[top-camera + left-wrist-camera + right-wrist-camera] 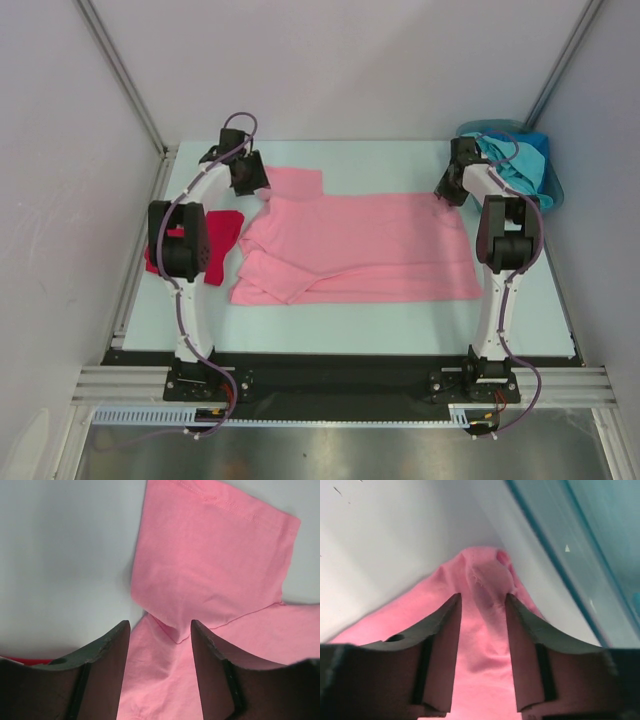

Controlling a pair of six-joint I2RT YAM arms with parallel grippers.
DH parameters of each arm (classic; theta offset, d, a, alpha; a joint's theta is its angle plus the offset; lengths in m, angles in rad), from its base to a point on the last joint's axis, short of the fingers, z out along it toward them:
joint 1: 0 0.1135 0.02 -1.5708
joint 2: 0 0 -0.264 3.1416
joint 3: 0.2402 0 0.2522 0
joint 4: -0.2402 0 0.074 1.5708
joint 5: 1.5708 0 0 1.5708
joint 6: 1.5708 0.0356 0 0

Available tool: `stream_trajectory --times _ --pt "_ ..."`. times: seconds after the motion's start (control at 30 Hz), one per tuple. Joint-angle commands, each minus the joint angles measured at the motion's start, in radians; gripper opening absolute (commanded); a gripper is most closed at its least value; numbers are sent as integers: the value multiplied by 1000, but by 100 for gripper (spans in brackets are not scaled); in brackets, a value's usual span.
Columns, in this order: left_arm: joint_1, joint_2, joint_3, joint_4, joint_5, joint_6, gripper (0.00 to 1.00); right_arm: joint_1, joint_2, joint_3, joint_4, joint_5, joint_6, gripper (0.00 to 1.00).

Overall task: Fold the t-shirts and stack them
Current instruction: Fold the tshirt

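Left gripper (160, 625): jaws wide apart, nothing clamped. The fingers (107, 652) point down and straddle the notch where the sleeve meets the body of the pink shirt (210, 565). Whether the tips touch the cloth cannot be told.

Left arm: reaches forward from its base, elbow raised over the left side of the table (350, 335), forearm angled toward the far left, wrist bent down above the sleeve.

Right gripper (483, 597): jaws part way apart, one finger (445, 630) on each side of a puckered, raised corner of the shirt. Cloth fills the gap; cannot tell whether it is pinched.

Right arm: mirrors the left. The elbow is high at the right and the wrist tips down at the far right corner of the shirt, just beside the clear blue bin (555, 192).

Pink shirt: spread across the middle of the table, lying sideways. It is mostly flat; one sleeve lies flat at the far left, and the near left end is doubled over and rumpled.

Red shirt (222, 235): a small heap at the left edge, partly hidden by the left elbow, just beside the pink one.

Teal and blue shirts (528, 152): bundled in the bin at the far right corner.
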Motion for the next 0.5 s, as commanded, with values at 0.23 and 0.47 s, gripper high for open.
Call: stream_trajectory --times 0.23,0.47 --pt "8 -95 -30 14 -17 3 57 33 -25 -34 -36 -6 2 20" --pt "7 -70 -36 -6 -83 -3 56 44 -35 -48 -29 50 -6 18"
